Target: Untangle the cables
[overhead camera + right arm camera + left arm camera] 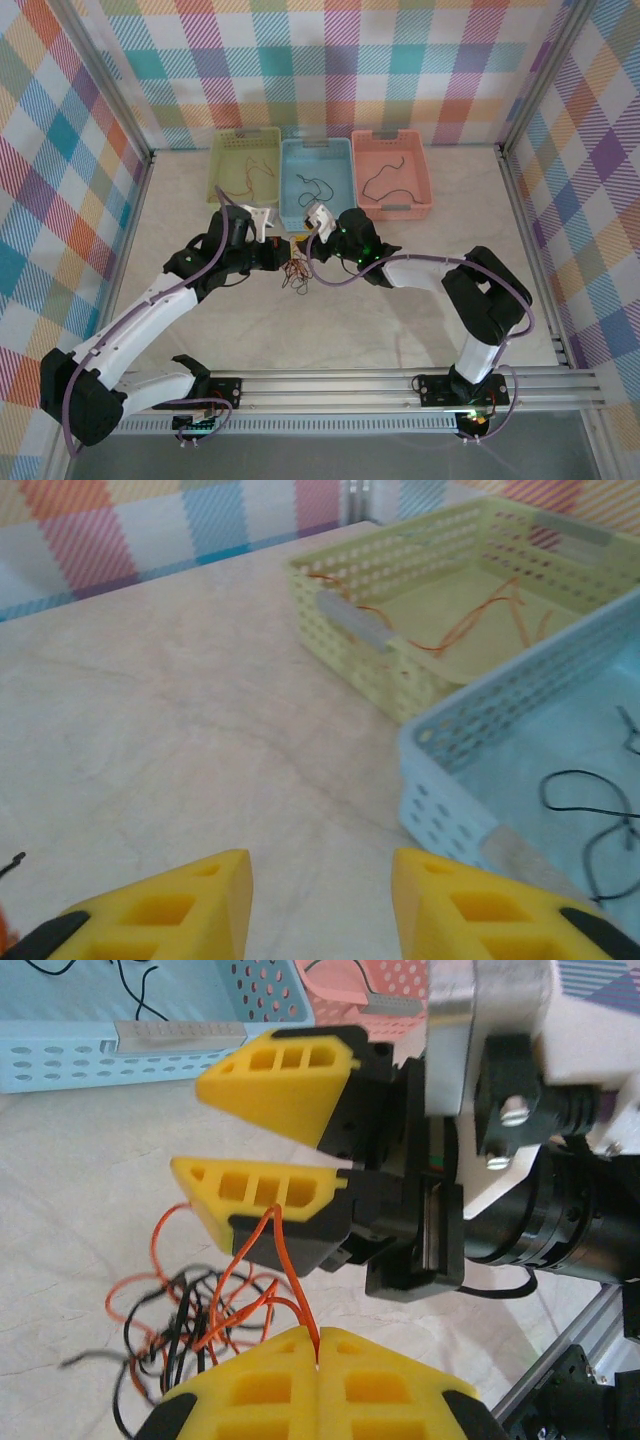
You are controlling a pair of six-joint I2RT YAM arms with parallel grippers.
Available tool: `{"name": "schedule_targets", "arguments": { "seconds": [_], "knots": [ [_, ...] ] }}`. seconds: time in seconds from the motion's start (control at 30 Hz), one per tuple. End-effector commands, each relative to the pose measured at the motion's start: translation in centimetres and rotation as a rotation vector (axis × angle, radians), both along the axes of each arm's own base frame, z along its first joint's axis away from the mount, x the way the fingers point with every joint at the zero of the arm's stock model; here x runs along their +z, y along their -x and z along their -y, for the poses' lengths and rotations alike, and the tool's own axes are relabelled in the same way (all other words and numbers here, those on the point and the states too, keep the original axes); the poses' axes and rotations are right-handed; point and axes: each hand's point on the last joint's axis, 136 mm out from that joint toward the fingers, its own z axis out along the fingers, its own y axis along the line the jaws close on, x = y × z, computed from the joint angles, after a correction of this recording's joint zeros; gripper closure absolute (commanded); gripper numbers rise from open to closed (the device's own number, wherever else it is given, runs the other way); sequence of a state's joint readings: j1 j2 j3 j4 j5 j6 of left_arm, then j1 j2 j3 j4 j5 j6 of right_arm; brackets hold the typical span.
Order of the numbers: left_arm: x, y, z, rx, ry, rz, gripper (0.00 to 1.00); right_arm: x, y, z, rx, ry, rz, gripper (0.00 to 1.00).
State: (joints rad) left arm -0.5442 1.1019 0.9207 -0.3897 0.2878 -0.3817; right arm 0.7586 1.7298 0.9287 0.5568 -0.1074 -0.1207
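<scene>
At left claw [318, 1348], red cable [292, 1280] — pinched, pointing ahead

Back row, side by side: green basket [246, 132] on the left | blue basket [316, 142] in the middle, just beside the green | pink basket [388, 134] on the right | pale marbled table [400, 320] beneath them | bright plaid walls [330, 60] on three sides | aluminium rail [340, 385] across the near edge
</scene>
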Motion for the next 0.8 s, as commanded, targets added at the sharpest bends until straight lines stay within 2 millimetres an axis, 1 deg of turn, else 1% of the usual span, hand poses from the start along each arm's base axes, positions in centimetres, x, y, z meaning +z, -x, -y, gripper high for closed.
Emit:
{"name": "schedule_targets", "arguments": {
  "seconds": [0.0, 0.1, 0.2, 0.3, 0.4, 0.5, 0.63, 0.73, 0.77],
  "knots": [
    [-0.4, -0.4, 0.2, -0.026, 0.003, 0.018, 1.00, 1.7, -0.7, 0.9, -0.060, -0.011, 0.068, 0.54],
    [-0.5, -0.6, 1.3, -0.094, 0.047, 0.067, 1.00, 1.9, -0.6, 1.0, -0.060, -0.023, 0.083, 0.50],
    [-1.0, -1.2, 1.7, -0.105, 0.068, 0.084, 1.00, 1.8, -1.1, 1.4, -0.090, -0.016, 0.086, 0.49],
    [-1.2, -1.7, 2.3, -0.116, 0.093, 0.099, 1.00, 1.6, -0.6, 1.7, -0.071, -0.010, 0.088, 0.49],
    [-1.1, -1.8, 2.9, -0.148, 0.119, 0.127, 1.00, 1.9, -0.5, 2.8, -0.095, 0.019, 0.097, 0.49],
    [-1.8, -1.7, 3.3, -0.180, 0.127, 0.142, 1.00, 2.4, 0.2, 4.2, -0.083, 0.018, 0.109, 0.49],
    [-2.8, -1.9, 3.5, -0.188, 0.120, 0.139, 1.00, 2.5, 2.1, 5.7, -0.002, 0.017, 0.135, 0.49],
    [-3.5, -2.4, 3.5, -0.188, 0.100, 0.140, 1.00, 2.3, 2.5, 6.5, 0.021, -0.005, 0.138, 0.49],
    [-3.6, -2.4, 3.5, -0.192, 0.101, 0.135, 1.00, 2.8, 2.7, 6.5, 0.037, -0.029, 0.151, 0.49]
  ]
}}
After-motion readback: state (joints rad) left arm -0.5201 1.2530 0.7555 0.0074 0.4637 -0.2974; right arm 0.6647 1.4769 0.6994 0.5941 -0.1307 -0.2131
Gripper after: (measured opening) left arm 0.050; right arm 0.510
